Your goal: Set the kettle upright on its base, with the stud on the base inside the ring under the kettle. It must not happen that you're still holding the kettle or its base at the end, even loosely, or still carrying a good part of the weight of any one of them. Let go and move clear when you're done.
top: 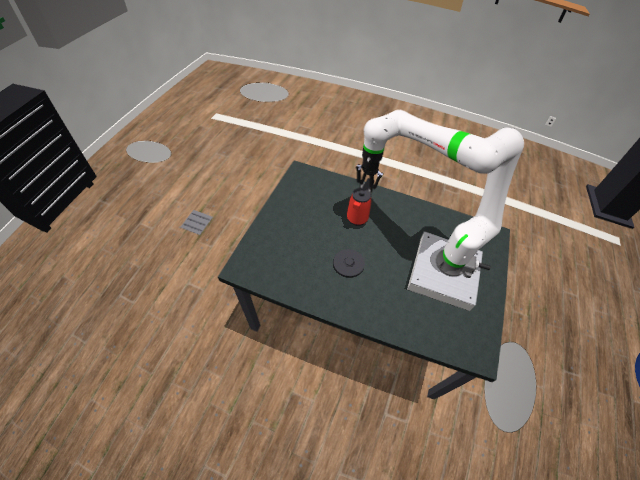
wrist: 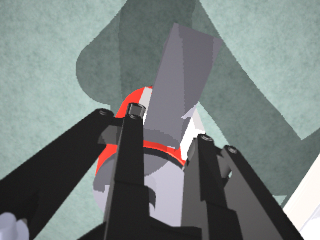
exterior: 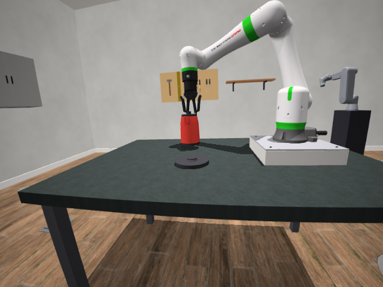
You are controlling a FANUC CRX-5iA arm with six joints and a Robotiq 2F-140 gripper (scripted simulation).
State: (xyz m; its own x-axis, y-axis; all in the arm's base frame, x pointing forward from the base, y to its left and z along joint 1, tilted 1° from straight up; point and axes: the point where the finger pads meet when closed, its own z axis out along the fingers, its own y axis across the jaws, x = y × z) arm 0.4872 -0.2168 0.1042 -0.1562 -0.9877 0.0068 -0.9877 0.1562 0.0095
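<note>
Room: grey walls, wood-plank floor [exterior: 216, 256], a white stripe on the floor behind the table.
Table [exterior: 130, 185]: dark green top on dark legs; carries everything listed below.
Base [exterior: 191, 161]: dark round disc lying flat on the table, nearest the exterior camera; a low stud stands at its centre; nothing rests on it.
Pedestal [exterior: 334, 152]: pale grey block on the right side of the table, under the arm's foot.
Arm [exterior: 287, 61]: white with green bands, rises from the pedestal and reaches across to end pointing straight down over the kettle.
Kettle [exterior: 189, 130]: red body, grey top, upright; beyond the base and apart from it, not over the stud. Its bottom is a little off the table; its shadow lies off to its left.
Gripper [exterior: 190, 108]: black, pointing down, closed at a narrow setting on the grey handle [wrist: 182, 85] at the kettle's top; in the wrist view the fingers flank that handle.
Pegboard [exterior: 168, 86]: tan panel with hand tools on the far wall, behind the gripper.
Shelf [exterior: 250, 81]: wooden, on the far wall.
</note>
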